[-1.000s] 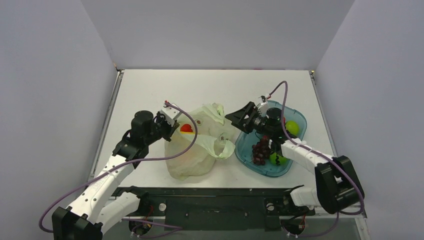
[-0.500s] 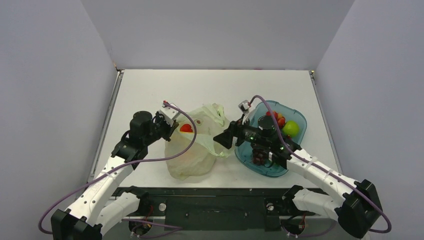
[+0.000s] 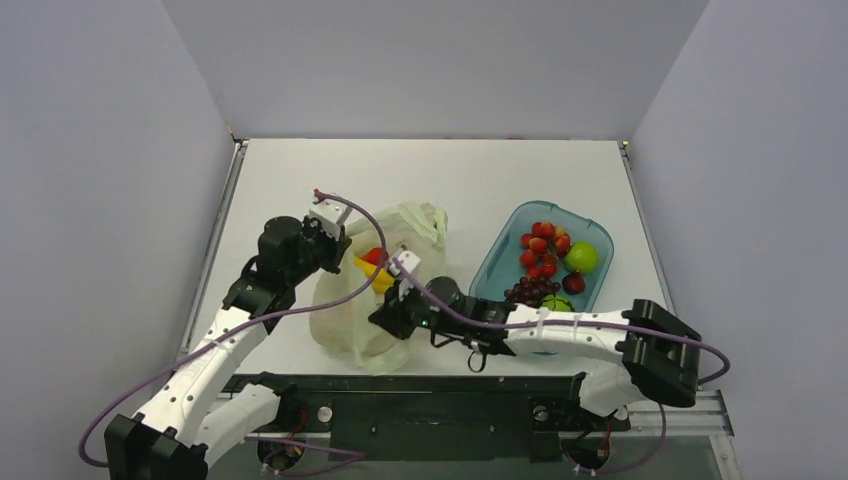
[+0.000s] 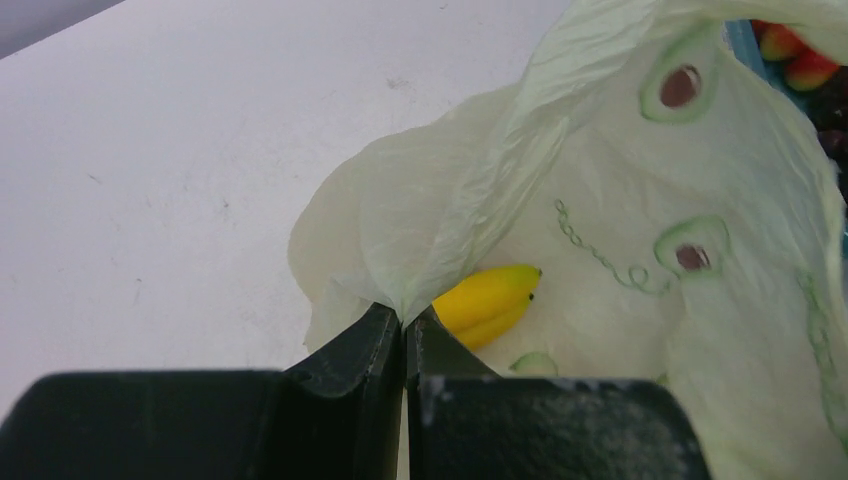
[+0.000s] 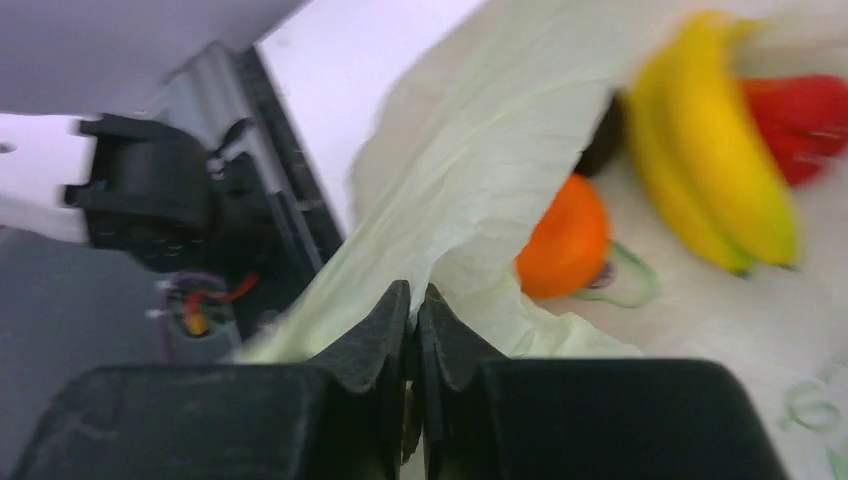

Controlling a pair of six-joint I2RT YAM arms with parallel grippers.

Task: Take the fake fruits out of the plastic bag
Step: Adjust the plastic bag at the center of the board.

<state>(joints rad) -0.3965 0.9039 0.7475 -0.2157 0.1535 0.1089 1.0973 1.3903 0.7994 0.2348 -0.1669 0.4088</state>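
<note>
"Why are both arms gripping that plastic bag (image 3: 338, 318) at once?"

"I think they are spreading its mouth. The left end effector (image 4: 405, 335) is pinching a fold of film at the far-left rim, its jaws pressed almost together. The right end effector (image 5: 415, 320) is clamping the near rim the same way."

"And the fruits?"

"4 are lying inside the bag. The banana (image 5: 715, 180) is resting beside the orange (image 5: 565, 240), and the red fruit (image 5: 800, 115) is sitting behind them. Many are out already."

"So nothing is free to reach in?"

"I'm guessing 1 side will have to let go, or they will tip the bag."

"And the room?"

"Everything is sitting on a white, faintly scuffed counter (image 3: 450, 175). Pale grey walls (image 3: 450, 70) are closing it in on 3 sides, and a blue tray (image 3: 505, 260) is sitting just beside the bag."
</note>
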